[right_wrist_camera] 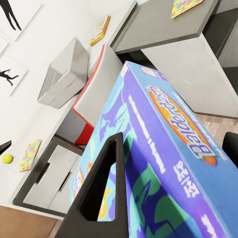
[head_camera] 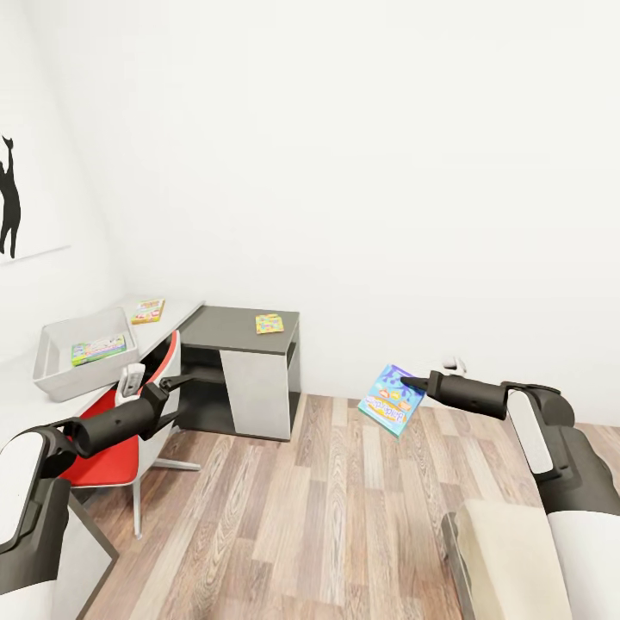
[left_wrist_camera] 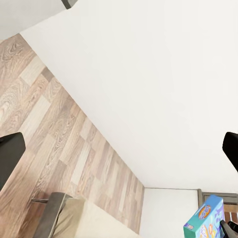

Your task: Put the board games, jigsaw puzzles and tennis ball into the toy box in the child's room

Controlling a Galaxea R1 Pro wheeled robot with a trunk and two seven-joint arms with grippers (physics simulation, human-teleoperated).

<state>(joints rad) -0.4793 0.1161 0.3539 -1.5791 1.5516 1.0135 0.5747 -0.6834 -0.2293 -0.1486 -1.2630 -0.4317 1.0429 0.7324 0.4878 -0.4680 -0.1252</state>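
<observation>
My right gripper [head_camera: 410,381] is shut on a blue and purple board game [head_camera: 392,400] lettered "Balderdash", held in the air over the wood floor; up close the board game [right_wrist_camera: 168,163] sits between the fingers [right_wrist_camera: 99,193]. The toy box [head_camera: 82,349] stands on the pale table [head_camera: 26,379] at left with one flat game [head_camera: 99,349] inside. Another board game [head_camera: 148,311] lies behind it. A jigsaw puzzle [head_camera: 269,324] rests on the dark desk top. A second jigsaw puzzle [right_wrist_camera: 29,154] and the tennis ball [right_wrist_camera: 7,158] lie on the table's near end. My left gripper [head_camera: 191,379] is open and empty.
A red and white chair [head_camera: 120,448] stands tucked under the table, just below my left arm. The beige bed's corner [head_camera: 508,560] is at lower right. White walls close the room behind the desk, and wood floor [head_camera: 327,499] stretches between bed and desk.
</observation>
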